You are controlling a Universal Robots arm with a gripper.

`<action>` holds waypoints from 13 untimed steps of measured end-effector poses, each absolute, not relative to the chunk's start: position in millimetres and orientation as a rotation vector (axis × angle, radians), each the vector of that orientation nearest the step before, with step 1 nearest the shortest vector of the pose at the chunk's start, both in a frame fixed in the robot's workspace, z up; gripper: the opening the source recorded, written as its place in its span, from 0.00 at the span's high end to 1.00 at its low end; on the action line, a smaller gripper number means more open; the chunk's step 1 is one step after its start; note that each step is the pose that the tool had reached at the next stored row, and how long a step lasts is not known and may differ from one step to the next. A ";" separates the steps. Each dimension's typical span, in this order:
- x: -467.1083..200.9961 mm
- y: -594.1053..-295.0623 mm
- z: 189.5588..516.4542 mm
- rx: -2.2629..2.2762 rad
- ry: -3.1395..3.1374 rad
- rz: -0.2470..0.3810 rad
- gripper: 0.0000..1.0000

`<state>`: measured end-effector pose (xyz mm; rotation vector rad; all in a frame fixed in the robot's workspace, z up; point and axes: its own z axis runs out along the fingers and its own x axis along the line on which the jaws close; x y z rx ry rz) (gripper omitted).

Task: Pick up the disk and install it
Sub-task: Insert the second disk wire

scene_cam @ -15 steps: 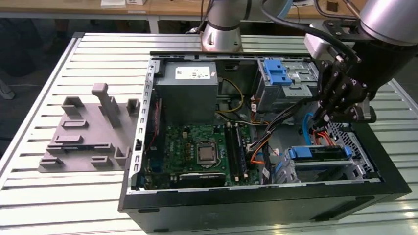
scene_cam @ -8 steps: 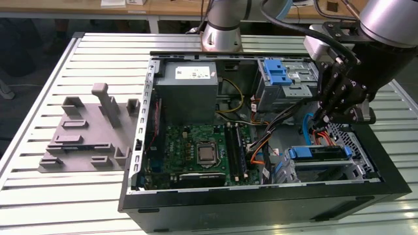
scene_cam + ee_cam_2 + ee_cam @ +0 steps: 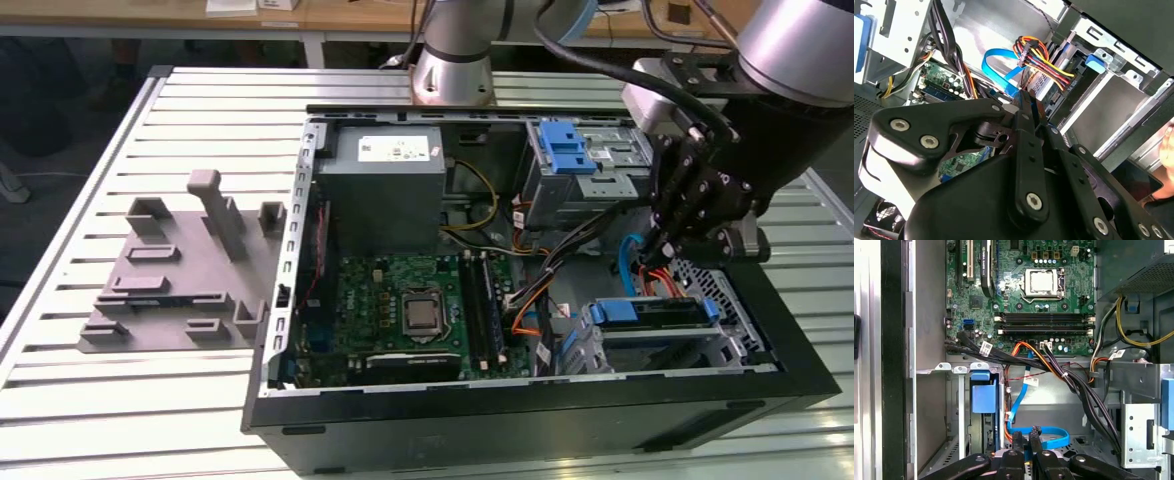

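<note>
The disk point(image 3: 650, 313), a flat drive with blue rails, lies seated in the lower drive bay at the exterior view's right of the open computer case. Its blue carrier end point(image 3: 983, 396) faces the first wrist view, and a blue tab point(image 3: 1095, 62) on it appears in the second wrist view. My gripper point(image 3: 667, 245) hangs inside the case just behind that bay, apart from the disk. Its black fingers point(image 3: 1021, 455) are nearly shut, most likely with something thin between them. Their tips point(image 3: 1024, 97) sit close to a looped blue flat cable point(image 3: 1046, 436).
A grey power supply box point(image 3: 387, 180) and the green motherboard point(image 3: 407, 310) take up the case's middle. An upper metal cage with a blue clip point(image 3: 571, 150) stands behind the gripper. Bundled cables point(image 3: 1069, 377) cross near the bay. A grey fixture point(image 3: 180, 270) lies on the slatted table.
</note>
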<state>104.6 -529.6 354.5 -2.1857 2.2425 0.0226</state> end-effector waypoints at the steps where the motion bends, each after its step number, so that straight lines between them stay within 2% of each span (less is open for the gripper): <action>1: 104.6 -529.8 353.7 -2.186 2.242 0.023 0.84; 13: 104.6 -540.1 345.6 -2.187 2.241 0.021 0.84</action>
